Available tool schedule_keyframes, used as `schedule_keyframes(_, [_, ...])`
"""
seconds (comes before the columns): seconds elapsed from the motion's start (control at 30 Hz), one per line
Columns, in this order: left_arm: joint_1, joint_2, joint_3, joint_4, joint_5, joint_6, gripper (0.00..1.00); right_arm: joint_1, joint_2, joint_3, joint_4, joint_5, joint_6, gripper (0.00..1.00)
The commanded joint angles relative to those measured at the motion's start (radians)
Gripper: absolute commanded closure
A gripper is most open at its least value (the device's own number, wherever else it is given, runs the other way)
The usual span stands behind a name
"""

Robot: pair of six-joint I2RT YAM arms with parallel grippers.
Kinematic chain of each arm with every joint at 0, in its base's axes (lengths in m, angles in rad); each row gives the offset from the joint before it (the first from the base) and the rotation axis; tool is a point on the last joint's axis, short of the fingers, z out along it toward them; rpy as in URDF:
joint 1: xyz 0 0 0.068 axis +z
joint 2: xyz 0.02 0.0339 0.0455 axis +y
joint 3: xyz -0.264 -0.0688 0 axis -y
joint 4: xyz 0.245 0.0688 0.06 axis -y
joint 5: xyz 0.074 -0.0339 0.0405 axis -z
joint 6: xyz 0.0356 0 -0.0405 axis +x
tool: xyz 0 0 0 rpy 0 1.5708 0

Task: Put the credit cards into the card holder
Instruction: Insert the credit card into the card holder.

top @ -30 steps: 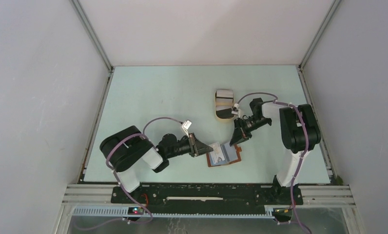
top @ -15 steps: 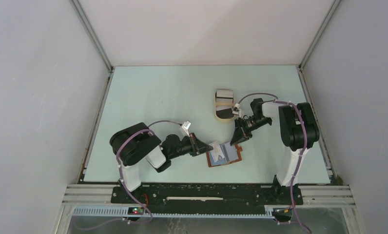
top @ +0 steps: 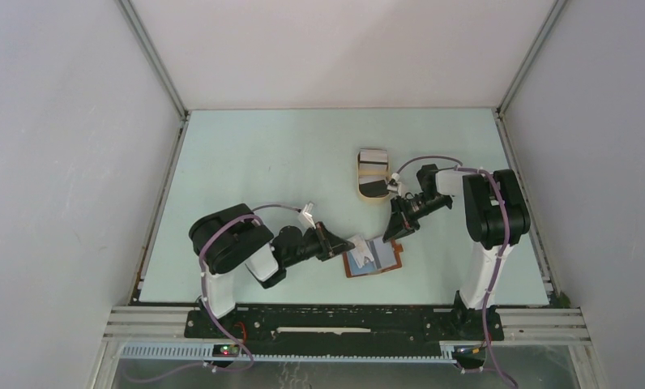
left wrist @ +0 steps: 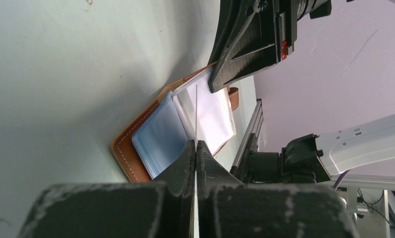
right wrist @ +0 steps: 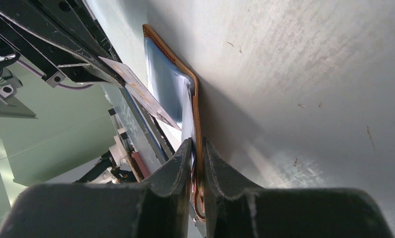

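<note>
While both arms work close to the near edge of the pale green table [top: 246, 162], the left gripper [top: 348, 245] is clamped tight on a white credit card [top: 357, 242], which the left wrist camera sees edge-on as a thin bright line [left wrist: 196, 114] pointing at the card holder [top: 373, 258]. Judging by its looks, the card is light, stiff and slick, best pinched by one short end so the leading edge is free to slide into a pocket

Just beyond the card's tip, the card holder lies opened flat: reddish-brown leather with pale stitching around the rim [left wrist: 123, 148] and clear, bluish plastic sleeves inside. It seems soft and floppy, likely to shift unless pinned at its edge

At its far side, the right gripper [top: 392, 232] is nearly closed, its fingers nipping the holder's leather edge [right wrist: 195, 109] to steady it

Farther back, well apart from the holder, a tan oval tray [top: 360, 185] holds more credit cards [top: 373, 158], white, grey and black
</note>
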Motion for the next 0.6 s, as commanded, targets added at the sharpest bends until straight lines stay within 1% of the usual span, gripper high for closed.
schedule_keyframes(0.0, [-0.012, 0.011, 0.016, 0.032, -0.045, -0.029, 1.00, -0.008, 0.008, 0.018, 0.010, 0.000, 0.025, 0.80])
schedule_keyframes(0.57, [-0.041, 0.084, 0.036, 0.024, -0.065, -0.126, 1.00, -0.005, 0.007, 0.002, 0.037, 0.010, 0.058, 0.80])
